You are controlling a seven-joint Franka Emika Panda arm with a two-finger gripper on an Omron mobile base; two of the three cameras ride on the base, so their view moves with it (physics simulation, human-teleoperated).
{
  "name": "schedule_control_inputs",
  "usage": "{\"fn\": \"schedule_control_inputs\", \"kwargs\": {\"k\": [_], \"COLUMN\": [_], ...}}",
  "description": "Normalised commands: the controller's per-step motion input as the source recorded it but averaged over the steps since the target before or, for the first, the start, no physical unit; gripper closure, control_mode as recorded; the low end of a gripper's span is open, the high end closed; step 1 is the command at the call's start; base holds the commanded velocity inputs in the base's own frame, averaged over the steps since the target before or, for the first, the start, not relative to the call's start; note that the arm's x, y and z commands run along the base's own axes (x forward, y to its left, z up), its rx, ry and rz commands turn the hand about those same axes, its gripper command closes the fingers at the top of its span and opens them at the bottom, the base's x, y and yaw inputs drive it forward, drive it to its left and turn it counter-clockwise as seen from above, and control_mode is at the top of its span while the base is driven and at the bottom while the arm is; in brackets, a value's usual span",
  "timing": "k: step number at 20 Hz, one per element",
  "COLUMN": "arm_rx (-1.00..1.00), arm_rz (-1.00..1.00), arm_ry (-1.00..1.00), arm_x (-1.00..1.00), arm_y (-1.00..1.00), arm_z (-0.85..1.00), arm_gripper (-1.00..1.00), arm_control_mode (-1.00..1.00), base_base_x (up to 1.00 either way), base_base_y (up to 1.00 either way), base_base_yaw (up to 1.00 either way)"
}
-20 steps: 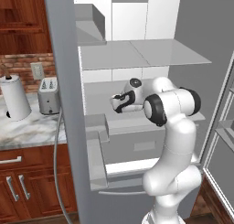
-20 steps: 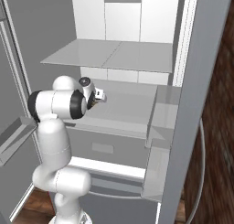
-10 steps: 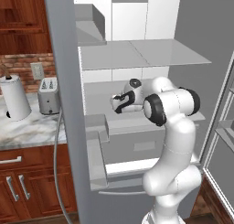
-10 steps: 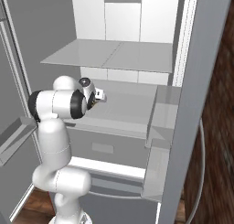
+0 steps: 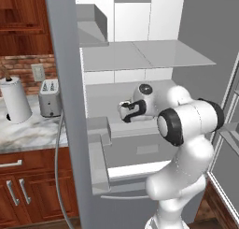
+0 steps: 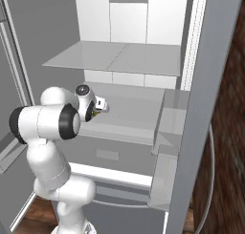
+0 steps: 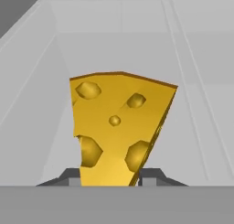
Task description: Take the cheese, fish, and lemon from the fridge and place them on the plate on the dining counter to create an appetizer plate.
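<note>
gripper (image 7: 109, 181) jaws narrower than a second ago, now drawn in against both sides of the cheese (image 7: 119, 127); arm pose shifted too, fridge scene otherwise unchanged.

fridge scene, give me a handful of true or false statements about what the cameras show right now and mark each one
1. The cheese sits between the two fingertips of the tool. True.
2. The fridge door is closed. False: it is open, with the arm reaching in over a shelf.
3. The cheese is a smooth round ball. False: it is a yellow-orange wedge with holes.
4. A toaster stands on the wall counter left of the fridge. True.
5. The tool is down at the bottom drawer. False: it is at the middle shelf, under the glass shelf.
</note>
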Motion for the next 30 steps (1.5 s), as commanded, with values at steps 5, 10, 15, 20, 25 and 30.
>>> {"fn": "schedule_control_inputs", "kwargs": {"k": [5,10,15,20,25,30], "arm_rx": [0.0,0.0,0.0,0.0,0.0,0.0], "arm_rz": [-0.02,0.0,0.0,-0.01,-0.01,0.0], "arm_ry": [-0.01,0.0,0.0,0.0,0.01,0.0], "arm_x": [-1.0,-1.0,-0.99,-1.0,-0.2,0.0], "arm_y": [-0.61,-0.7,-0.54,-0.34,-0.01,0.0], "arm_z": [0.64,0.72,0.56,0.64,0.08,0.0], "arm_gripper": [1.0,1.0,1.0,1.0,1.0,1.0], "arm_control_mode": [-1.0,-1.0,-1.0,-1.0,1.0,1.0], "base_base_x": [0.0,0.0,0.0,0.0,-0.8,-1.0], "base_base_y": [0.0,0.0,0.0,0.0,0.0,0.03], "base_base_yaw": [0.0,0.0,0.0,0.0,-0.01,-0.01]}}
